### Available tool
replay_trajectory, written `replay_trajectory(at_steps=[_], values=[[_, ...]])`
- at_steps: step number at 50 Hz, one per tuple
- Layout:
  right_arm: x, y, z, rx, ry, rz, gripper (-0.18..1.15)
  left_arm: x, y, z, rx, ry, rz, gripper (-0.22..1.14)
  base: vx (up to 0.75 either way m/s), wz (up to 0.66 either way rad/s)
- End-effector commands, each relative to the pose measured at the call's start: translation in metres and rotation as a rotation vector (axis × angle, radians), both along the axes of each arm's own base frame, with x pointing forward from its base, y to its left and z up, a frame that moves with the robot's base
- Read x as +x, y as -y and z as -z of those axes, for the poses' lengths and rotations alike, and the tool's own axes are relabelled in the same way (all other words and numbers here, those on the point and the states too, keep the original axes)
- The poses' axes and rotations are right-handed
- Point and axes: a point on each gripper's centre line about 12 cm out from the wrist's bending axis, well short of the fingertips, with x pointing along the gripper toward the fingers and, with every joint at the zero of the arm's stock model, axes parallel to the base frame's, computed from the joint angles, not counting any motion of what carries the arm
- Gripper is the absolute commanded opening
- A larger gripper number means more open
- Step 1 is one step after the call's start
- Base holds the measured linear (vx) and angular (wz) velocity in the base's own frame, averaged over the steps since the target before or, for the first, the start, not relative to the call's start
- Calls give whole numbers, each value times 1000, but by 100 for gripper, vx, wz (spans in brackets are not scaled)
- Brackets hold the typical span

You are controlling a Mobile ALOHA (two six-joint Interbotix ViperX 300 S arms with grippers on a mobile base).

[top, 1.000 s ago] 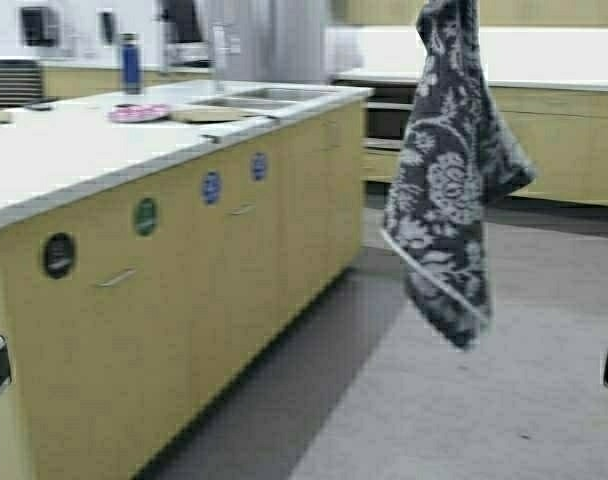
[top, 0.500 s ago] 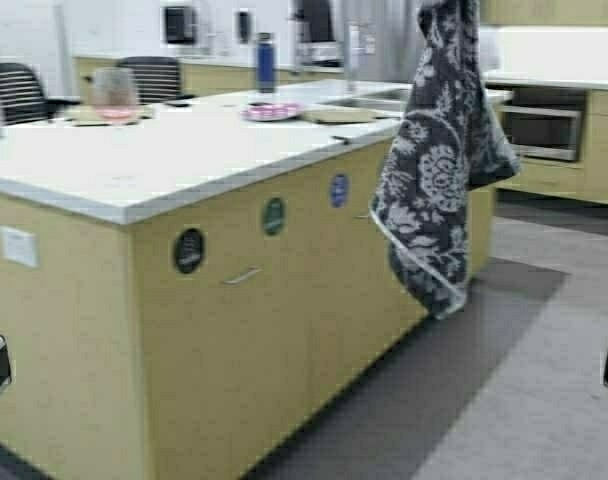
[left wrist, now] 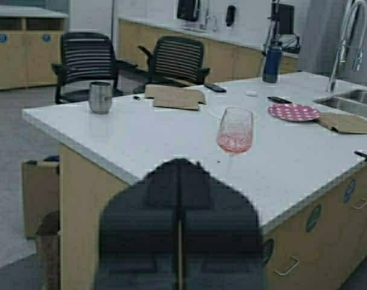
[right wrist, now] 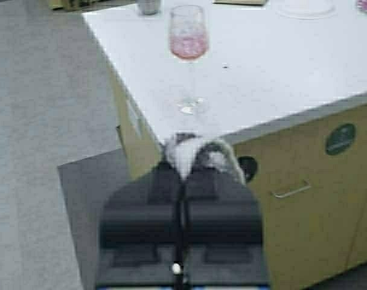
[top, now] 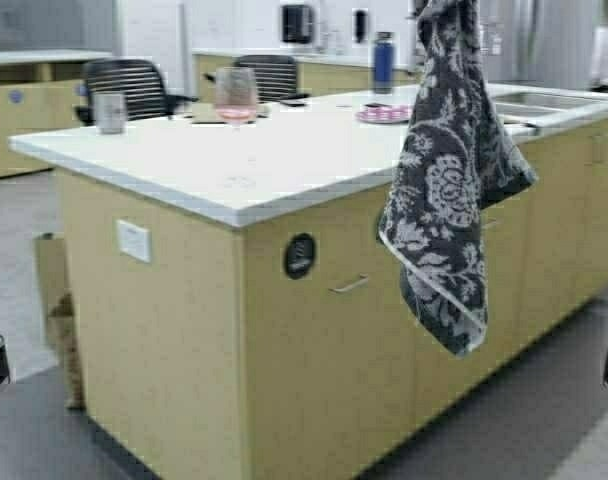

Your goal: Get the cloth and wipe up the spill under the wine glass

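Base swung around island counter point(top: 284, 170) corner since half a second ago; wine glass point(top: 236, 98) now ahead by the counter's near corner, near the front edge, open worktop around it. Cloth point(top: 444, 190) hanging from right gripper point(right wrist: 181, 181), jaws clamped on its fold. Left gripper point(left wrist: 180, 211) closed, empty. Open floor both sides.

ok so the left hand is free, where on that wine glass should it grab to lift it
Probably the thin stem of the wine glass, just under the bowl, coming in level from the counter's near edge. It stands upright and alone, and the bowl holds pink liquid, so keep it vertical. The left hand is shut and must open first.
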Motion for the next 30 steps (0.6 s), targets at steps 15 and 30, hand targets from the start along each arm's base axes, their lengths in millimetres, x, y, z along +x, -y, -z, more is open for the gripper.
replay_trajectory(at_steps=[15, 30], values=[[7, -3, -2, 2, 11, -2, 6, -4, 0, -7, -26, 38, 3, 3, 11, 24], [7, -3, -3, 13, 9, -1, 6, -5, 0, -8, -12, 43, 1, 3, 11, 25]])
